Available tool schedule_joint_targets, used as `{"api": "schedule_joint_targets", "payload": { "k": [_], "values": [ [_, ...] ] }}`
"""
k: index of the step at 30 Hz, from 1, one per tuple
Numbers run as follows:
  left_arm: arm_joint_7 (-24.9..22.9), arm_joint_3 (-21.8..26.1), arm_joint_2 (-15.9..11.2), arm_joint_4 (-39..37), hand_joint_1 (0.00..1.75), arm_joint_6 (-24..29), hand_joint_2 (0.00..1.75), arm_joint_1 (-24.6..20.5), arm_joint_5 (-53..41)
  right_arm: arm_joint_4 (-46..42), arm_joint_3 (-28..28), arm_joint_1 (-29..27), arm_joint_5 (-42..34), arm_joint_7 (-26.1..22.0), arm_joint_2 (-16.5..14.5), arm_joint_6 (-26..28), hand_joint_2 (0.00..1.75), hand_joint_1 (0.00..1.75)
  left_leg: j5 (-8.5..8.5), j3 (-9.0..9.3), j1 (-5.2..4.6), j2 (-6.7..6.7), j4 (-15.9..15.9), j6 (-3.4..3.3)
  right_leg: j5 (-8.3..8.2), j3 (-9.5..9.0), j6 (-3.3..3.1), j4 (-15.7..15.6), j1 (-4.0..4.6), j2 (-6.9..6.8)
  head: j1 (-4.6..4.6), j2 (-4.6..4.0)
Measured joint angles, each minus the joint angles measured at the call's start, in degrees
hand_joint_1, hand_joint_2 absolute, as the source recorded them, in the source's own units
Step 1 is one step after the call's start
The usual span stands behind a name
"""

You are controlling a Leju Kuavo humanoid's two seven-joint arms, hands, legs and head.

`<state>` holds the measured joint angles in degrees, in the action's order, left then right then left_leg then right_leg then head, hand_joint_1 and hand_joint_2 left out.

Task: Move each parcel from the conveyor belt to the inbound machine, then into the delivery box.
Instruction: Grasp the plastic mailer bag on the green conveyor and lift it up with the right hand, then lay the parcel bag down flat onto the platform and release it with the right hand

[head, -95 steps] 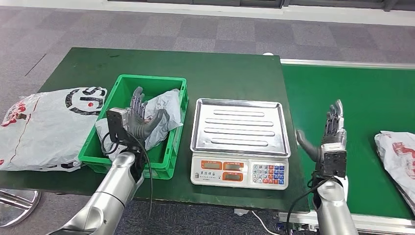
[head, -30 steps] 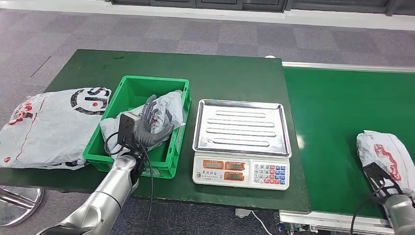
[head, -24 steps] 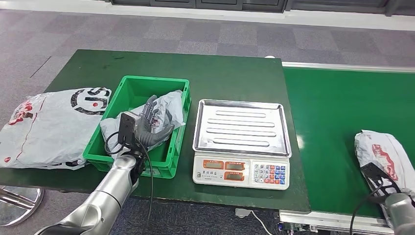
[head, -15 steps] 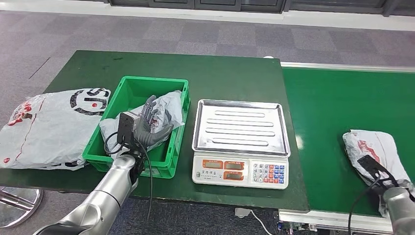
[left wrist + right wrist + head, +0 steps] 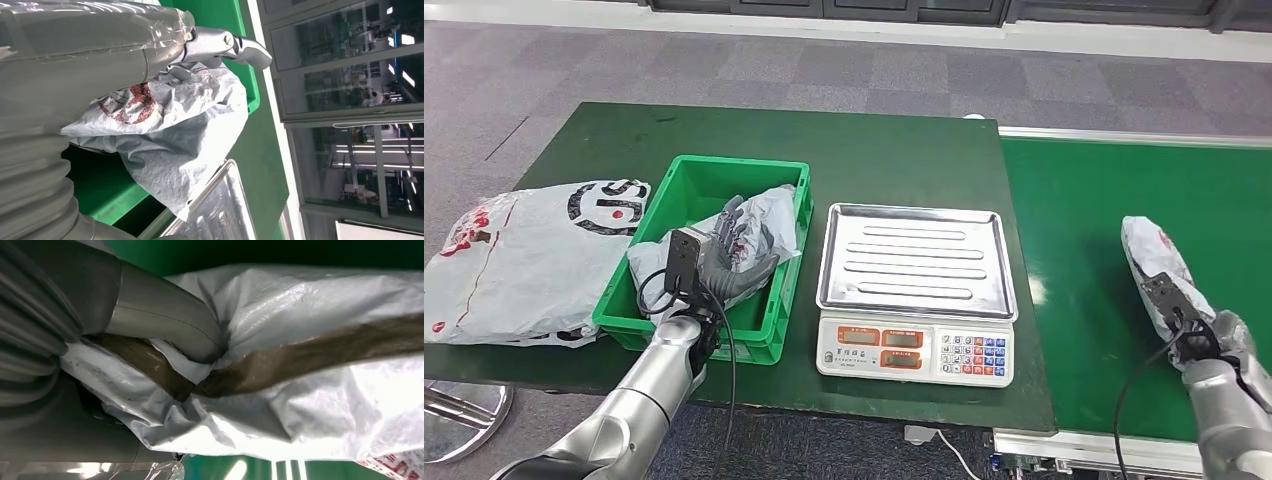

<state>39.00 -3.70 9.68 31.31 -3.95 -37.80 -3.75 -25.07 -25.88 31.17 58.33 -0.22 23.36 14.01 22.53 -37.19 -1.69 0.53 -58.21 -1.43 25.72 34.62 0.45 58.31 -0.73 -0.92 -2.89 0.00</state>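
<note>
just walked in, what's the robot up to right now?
It is sorting parcels. The right hand grips a white parcel over the green conveyor belt. The left hand rests on a grey parcel already in the green delivery box. The scale's metal tray between them sits bare. Another bagged parcel lies left of the box.

Even, bright overhead light fills the head view, sharp from edge to edge, with soft, short shadows under the green plastic crate (image 5: 776,300) and the dark green surface (image 5: 894,150). The ribbed steel scale tray (image 5: 914,262) shows pale glare — a small bright spot also sits on the green conveyor belt (image 5: 1036,290). In the left wrist view, ceiling lamps streak behind glass and the near grey hand cover (image 5: 75,55) looks soft. The right wrist view is dimmer; the crinkled white plastic parcel (image 5: 320,405) shines — possibly overexposed in places.
</note>
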Motion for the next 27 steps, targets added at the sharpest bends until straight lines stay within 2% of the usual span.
{"api": "schedule_joint_targets", "payload": {
  "k": [3,6,10,12,15,19,21,23,27],
  "values": [
    [0.25,0.08,0.0,0.0,0.0,0.01,1.75,0.01,-0.12,-2.28,-0.62,0.05,-2.53,-4.72,-0.93,4.14,1.75,1.75,-0.01,-0.01,0.0,0.07,0.01,0.0,0.01,0.0,-0.01,0.0,-0.01,-0.06,0.0,0.0],
    [0.75,0.19,0.04,0.0,0.0,-0.26,1.75,0.01,-0.55,-8.79,-1.26,-2.05,-8.45,-14.99,-2.85,13.19,1.75,1.75,-0.01,0.0,0.0,0.12,0.01,0.01,0.03,0.0,-0.02,0.0,0.0,-0.1,0.0,0.0],
    [1.04,0.21,0.37,0.02,0.0,-0.97,1.75,0.0,-2.05,-28.01,-1.31,-9.3,-19.97,-29.01,-7.88,23.45,1.75,1.75,0.01,-0.01,0.05,0.35,0.03,0.04,0.15,-0.03,-0.09,0.0,0.06,-0.31,0.0,0.0],
    [1.1,0.21,0.6,0.09,0.0,-1.08,1.75,-0.03,-2.18,-37.83,-1.04,-12.84,-22.53,-33.53,-10.76,25.32,1.75,1.75,0.03,-0.02,0.09,0.4,0.05,0.12,0.21,-0.04,-0.16,0.0,0.1,-0.37,0.0,0.0],
    [1.17,0.21,0.84,0.24,0.0,-1.08,1.75,-0.09,-1.69,-49.83,1.69,-17.12,-21.86,-37.87,-14.23,25.92,1.75,1.75,0.08,-0.01,0.13,0.37,0.07,0.24,0.27,-0.02,-0.26,0.01,0.12,-0.34,0.0,0.0],
    [1.19,0.2,0.89,0.42,0.0,-1.14,1.75,-0.14,-0.97,-58.2,6.55,-20.03,-13.38,-39.47,-17.35,25.96,1.75,1.75,0.09,-0.01,0.15,0.22,0.07,0.27,0.28,0.04,-0.28,0.01,0.12,-0.21,-0.01,0.0],
    [1.21,0.17,0.89,0.61,0.0,-1.18,1.75,-0.12,-0.6,-60.0,9.36,-20.69,-7.85,-38.14,-18.32,25.4,1.75,1.75,0.09,-0.04,0.15,0.22,0.07,0.27,0.27,0.05,-0.28,0.01,0.13,-0.21,0.0,0.0],
    [1.23,0.08,0.81,0.98,0.0,-1.22,1.75,0.03,-0.01,-60.39,13.31,-20.81,-2.19,-33.76,-18.68,22.45,1.75,1.75,0.08,-0.06,0.15,0.19,0.07,0.27,0.25,0.05,-0.28,0.01,0.13,-0.17,0.0,0.0],
    [1.24,-0.11,0.59,2.18,0.0,-1.51,1.75,0.64,0.8,-56.37,22.95,-19.05,6.59,-22.19,-18.67,10.04,1.75,1.75,0.07,-0.06,0.15,0.01,0.06,0.26,0.18,0.13,-0.29,0.01,0.13,0.0,-0.02,0.0]
  ]
}}
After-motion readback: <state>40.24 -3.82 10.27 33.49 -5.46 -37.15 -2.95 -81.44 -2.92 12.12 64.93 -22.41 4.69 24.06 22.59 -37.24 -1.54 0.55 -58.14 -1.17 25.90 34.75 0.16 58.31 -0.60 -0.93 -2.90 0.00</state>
